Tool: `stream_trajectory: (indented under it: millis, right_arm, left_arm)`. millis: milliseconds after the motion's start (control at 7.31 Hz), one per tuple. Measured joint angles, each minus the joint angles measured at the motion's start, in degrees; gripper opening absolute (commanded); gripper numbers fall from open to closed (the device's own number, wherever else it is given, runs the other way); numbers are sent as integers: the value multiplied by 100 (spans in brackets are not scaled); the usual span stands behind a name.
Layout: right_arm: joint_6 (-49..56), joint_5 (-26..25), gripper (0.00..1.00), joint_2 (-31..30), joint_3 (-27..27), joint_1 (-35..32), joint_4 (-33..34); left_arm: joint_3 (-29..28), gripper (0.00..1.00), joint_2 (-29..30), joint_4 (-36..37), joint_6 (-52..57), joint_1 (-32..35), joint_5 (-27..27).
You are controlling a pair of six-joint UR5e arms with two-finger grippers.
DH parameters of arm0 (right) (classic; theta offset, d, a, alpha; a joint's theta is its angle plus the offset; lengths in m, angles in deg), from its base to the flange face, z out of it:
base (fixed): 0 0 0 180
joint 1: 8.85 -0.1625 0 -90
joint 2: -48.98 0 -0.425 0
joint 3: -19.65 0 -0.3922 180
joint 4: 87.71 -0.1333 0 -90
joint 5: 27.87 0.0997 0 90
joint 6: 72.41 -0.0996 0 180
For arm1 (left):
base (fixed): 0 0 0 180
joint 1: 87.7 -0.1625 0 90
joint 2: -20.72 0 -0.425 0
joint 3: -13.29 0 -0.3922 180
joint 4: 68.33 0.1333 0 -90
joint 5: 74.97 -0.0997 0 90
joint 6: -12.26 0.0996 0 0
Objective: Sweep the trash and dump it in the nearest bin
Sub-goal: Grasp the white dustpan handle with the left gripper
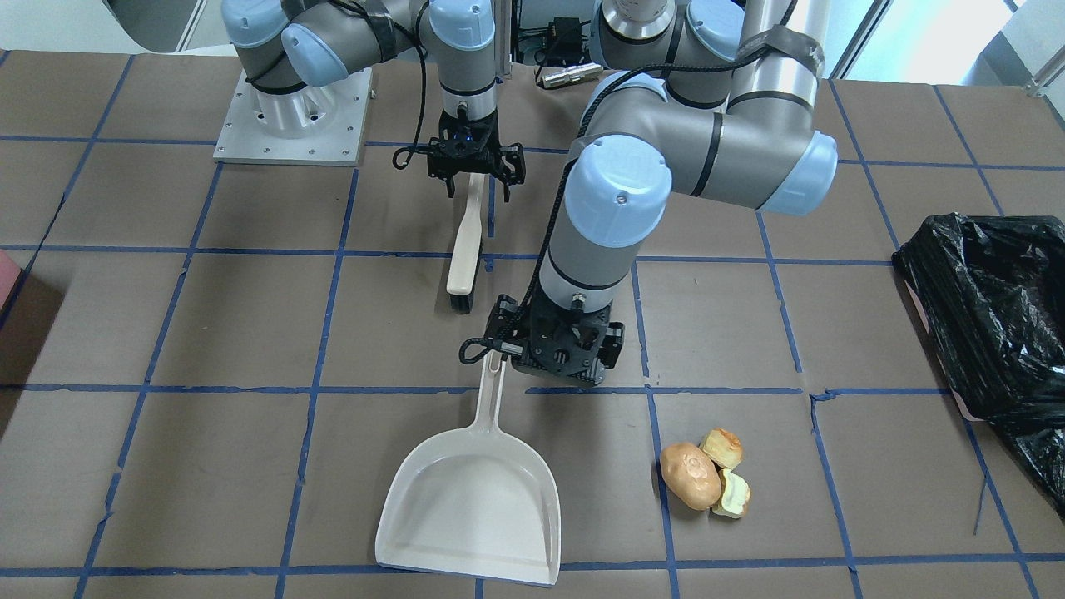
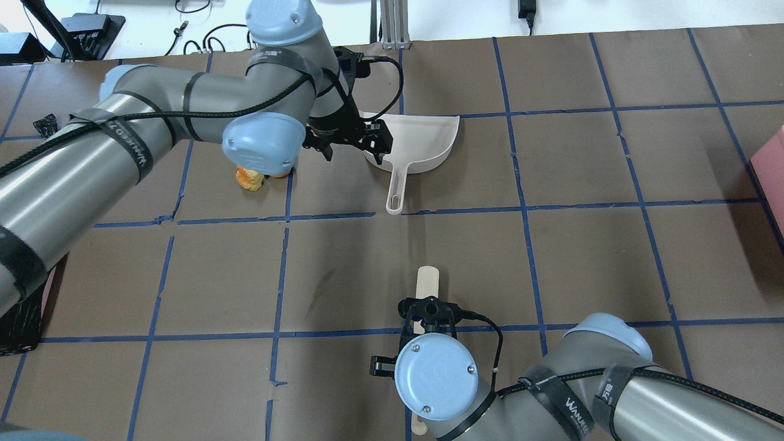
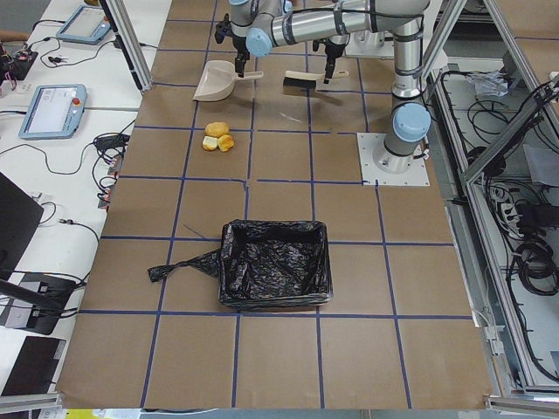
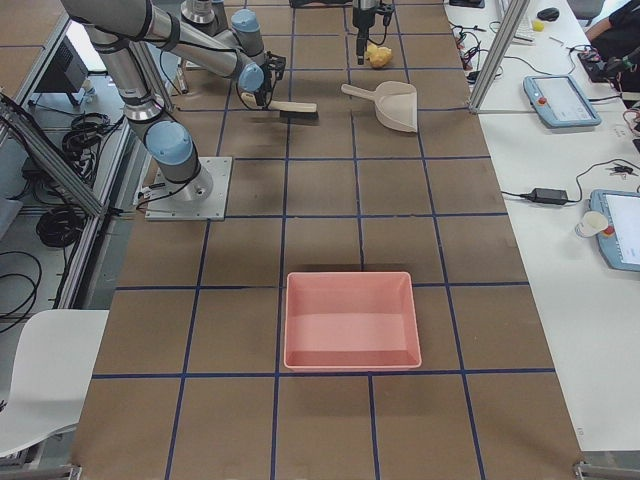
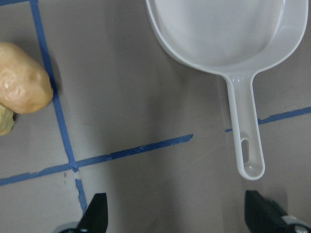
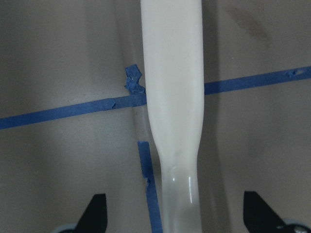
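Our left fingers [image 5: 97, 213] hang spread and empty just short of the dustpan [image 5: 228, 34] handle. Our right fingers [image 6: 96, 211], equally wide, straddle the brush [image 6: 172, 73] handle, seemingly lining up grasps. The trash [image 5: 24, 87] lies beside the left fingers, the bin [image 3: 275, 262] well apart.

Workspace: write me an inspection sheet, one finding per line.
Surface: brown paper-covered table with a blue tape grid; some tape torn.
Job's things: golden-brown oval bread roll and two pale-yellow bitten chunks clustered, touching; black-bag-lined bin toward the robot's left; white plastic dustpan and cream-handled brush lying flat.
Clutter: empty pink tray.
Grippers: left gripper open, hovering by the dustpan handle's end; right gripper open, fingers straddling the brush handle.
Cables: black cables run along both arms.
Surroundings: white side bench with teach pendants; white chair.
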Motion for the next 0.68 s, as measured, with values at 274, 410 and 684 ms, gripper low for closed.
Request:
stream_trajectory:
  millis: [274,410,684]
  right_arm:
    - [-129,-122,97,11,42,-183,23]
    - [-147,-203,97,11,73,-245,25]
    - [-199,-256,97,-52,125,-281,67]
  left_arm:
    - [16,100,299,385,-462,414,-238]
    - [65,100,393,463,-719,578,-309]
    - [127,100,515,614,-1044,703,-351]
